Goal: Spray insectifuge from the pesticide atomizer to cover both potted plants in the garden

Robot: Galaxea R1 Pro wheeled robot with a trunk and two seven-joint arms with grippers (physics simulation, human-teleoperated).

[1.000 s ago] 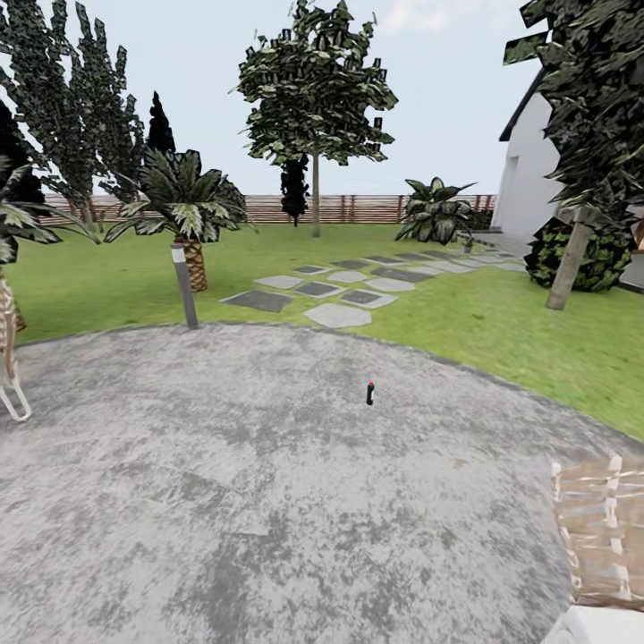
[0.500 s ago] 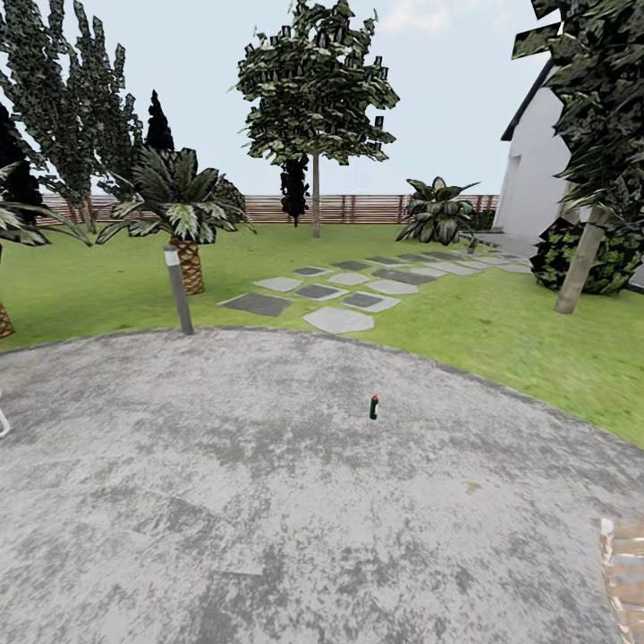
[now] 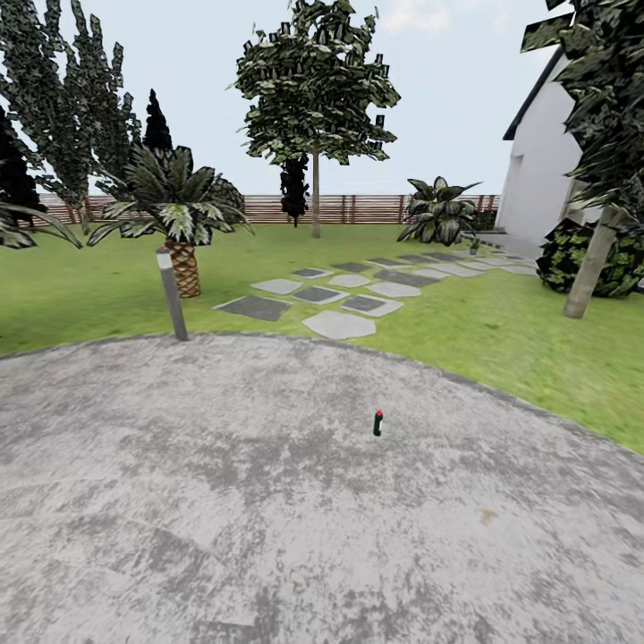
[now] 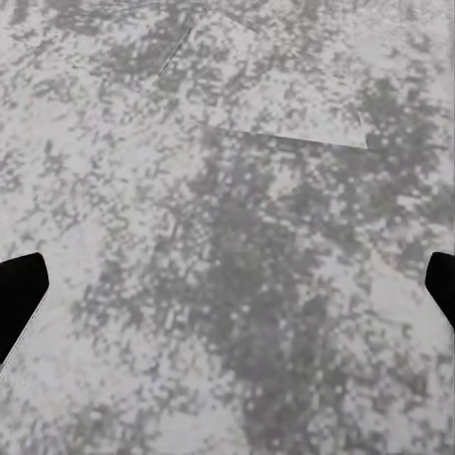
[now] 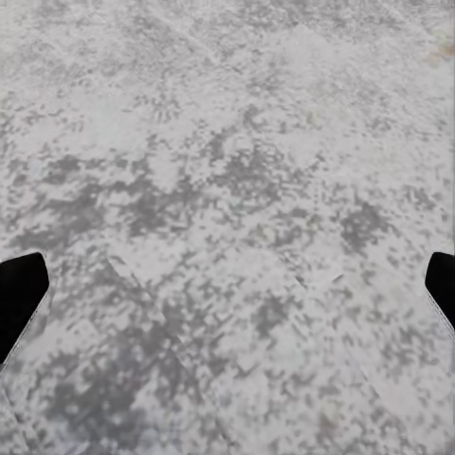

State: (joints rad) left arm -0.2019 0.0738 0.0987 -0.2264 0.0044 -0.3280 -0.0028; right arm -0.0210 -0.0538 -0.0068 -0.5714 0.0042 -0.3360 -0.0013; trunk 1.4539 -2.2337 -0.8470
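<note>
Atomizer (image 3: 377,423) stands upright on grey patio (image 3: 224,501), well short of stepping stones (image 3: 340,300); left gripper (image 4: 227,284) and right gripper (image 5: 227,284) spread wide, holding nothing.

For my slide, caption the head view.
Small red-capped bottle standing on the grey patio, with lawn, stepping stones and fence beyond.
</note>
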